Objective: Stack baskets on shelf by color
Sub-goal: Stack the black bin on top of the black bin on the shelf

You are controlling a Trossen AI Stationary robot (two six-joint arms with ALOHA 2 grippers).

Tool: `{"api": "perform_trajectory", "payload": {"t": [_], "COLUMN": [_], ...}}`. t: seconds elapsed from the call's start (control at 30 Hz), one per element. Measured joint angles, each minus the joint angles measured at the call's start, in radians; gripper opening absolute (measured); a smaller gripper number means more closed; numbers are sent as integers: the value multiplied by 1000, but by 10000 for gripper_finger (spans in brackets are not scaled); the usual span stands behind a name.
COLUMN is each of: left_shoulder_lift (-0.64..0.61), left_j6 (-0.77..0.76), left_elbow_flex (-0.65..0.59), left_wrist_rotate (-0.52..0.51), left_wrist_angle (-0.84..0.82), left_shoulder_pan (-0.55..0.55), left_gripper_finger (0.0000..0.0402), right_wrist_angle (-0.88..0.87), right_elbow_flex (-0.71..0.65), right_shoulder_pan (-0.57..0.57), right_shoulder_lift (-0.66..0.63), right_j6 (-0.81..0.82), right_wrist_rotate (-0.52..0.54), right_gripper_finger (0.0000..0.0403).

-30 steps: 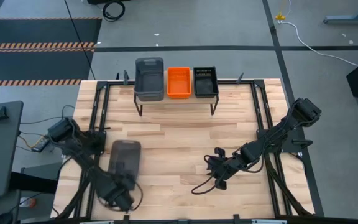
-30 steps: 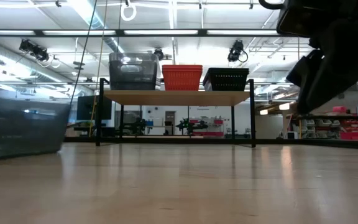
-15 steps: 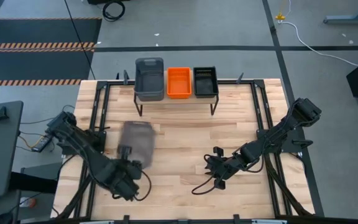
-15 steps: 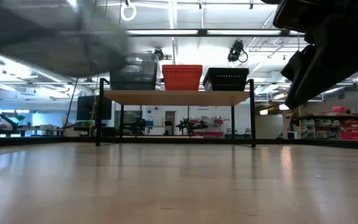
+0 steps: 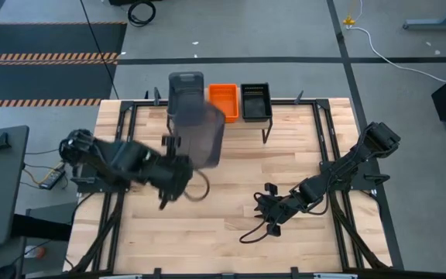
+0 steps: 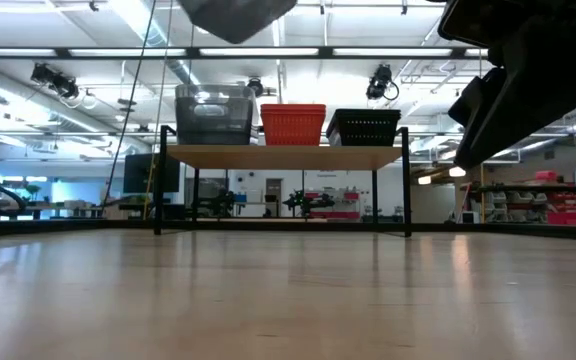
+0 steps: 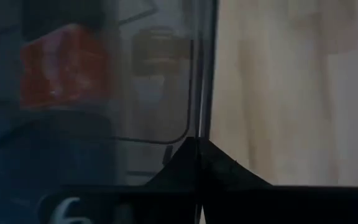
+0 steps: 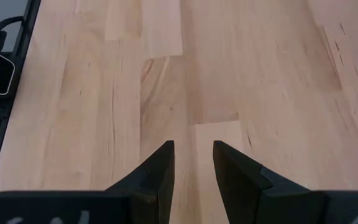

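Note:
My left gripper [image 5: 180, 157] is shut on a grey translucent basket [image 5: 201, 132], carried high above the table just in front of the shelf [image 5: 263, 124]; in the low view the grey basket [image 6: 236, 14] hangs at the picture's top. On the shelf top [image 6: 283, 156] stand a grey stack [image 5: 186, 87], an orange basket [image 5: 223, 99] and a black basket [image 5: 255, 101], each resting on its bottom. My right gripper [image 8: 193, 163] is open, low over bare wood on the table's right half. My left gripper pinches a side wall of the grey basket at its rim [image 7: 199, 124], one finger on each side of the wall. In the high view it comes from the table's left at the basket's near-left part [image 5: 186, 149]. The basket is lifted clear and tilted.
The wooden tabletop [image 5: 231, 170] in front of the shelf is bare. The right arm [image 5: 339, 174] slants in from the right edge, with a black cable [image 5: 252, 230] looped by its gripper. Black frame rails [image 5: 327, 132] run along both table sides.
My left gripper has lifted the grey basket off the near-left of the table, carrying it up, rightward and toward the far edge until it hangs before the shelf. The basket has tipped on the way. The right arm has kept still.

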Motion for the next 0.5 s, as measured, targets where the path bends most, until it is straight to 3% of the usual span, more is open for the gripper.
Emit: {"api": "perform_trajectory", "payload": {"t": [0.37,0.5], "left_shoulder_lift": [1,-2], "left_j6": [259,366], "left_elbow_flex": [30,30], "left_wrist_rotate": [-1,60], "left_wrist_angle": [0,0], "left_shoulder_pan": [310,442], "left_gripper_finger": [3,2], "right_wrist_angle": [1,1], "right_elbow_flex": [0,0], "right_shoulder_pan": [1,1], "right_shoulder_lift": [0,0], "right_j6": [-7,-49], "right_wrist_rotate": [-4,-4], "right_gripper_finger": [117,117]}}
